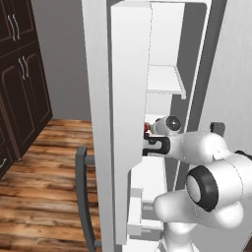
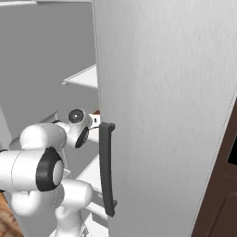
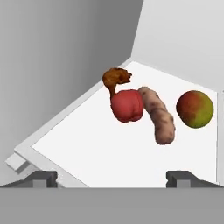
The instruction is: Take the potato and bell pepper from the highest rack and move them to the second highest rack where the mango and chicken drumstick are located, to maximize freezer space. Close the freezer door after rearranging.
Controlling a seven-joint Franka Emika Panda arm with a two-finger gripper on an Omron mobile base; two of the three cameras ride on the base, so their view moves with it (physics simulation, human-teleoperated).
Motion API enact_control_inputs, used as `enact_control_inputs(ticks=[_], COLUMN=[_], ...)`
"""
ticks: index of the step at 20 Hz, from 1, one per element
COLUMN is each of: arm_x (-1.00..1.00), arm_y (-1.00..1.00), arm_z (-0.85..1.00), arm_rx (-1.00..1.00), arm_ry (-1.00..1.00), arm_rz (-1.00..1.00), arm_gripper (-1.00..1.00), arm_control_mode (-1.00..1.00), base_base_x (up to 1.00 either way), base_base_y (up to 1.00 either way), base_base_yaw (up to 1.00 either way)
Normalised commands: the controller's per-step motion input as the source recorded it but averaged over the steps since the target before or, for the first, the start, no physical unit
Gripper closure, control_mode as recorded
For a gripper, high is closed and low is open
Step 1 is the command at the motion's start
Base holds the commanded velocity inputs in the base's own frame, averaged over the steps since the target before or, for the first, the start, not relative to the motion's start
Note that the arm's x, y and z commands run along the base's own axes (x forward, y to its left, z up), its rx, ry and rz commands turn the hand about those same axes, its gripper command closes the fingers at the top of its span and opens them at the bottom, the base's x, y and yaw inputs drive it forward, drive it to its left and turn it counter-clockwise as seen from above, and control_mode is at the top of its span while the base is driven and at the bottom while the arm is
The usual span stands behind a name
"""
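Base views flank the arm, facing the freezer [image 1: 167,59] close up; hand view looks down onto one shelf [image 3: 109,148].

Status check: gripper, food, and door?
Gripper open, empty. Pepper, potato, mango, drumstick together on one rack. Freezer door open, arm inside.

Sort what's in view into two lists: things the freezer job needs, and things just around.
Job:
bell pepper
potato
mango
drumstick
rack
freezer door
gripper, open

Around:
dark cabinets
wood floor
grey wall
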Motion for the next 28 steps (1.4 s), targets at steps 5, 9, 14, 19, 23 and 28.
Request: enact_control_inputs(ticks=[5, 9, 14, 19, 23, 28], arm_x=[-0.61, -0.63, -0.72, -0.85, -0.84, -0.82], arm_y=[0.25, 0.16, 0.1, 0.0, 0.0, -0.13], arm_z=[0.65, 0.64, 0.54, 0.41, 0.49, 0.51], arm_rx=[0.0, 0.0, 0.0, 0.0, 0.0, 0.05], arm_ry=[0.0, 0.0, 0.0, 0.0, 0.0, 0.0], arm_rz=[0.0, 0.0, 0.0, 0.0, 0.0, 0.0], arm_gripper=[-1.0, -1.0, -1.0, -1.0, -1.0, -1.0], arm_control_mode=[-1.0, -1.0, -1.0, -1.0, -1.0, -1.0], base_base_x=[0.0, 0.0, 0.0, 0.0, 0.0, 0.0], base_base_y=[0.0, 0.0, 0.0, 0.0, 0.0, 0.0], base_base_yaw=[0.0, 0.0, 0.0, 0.0, 0.0, 0.0])
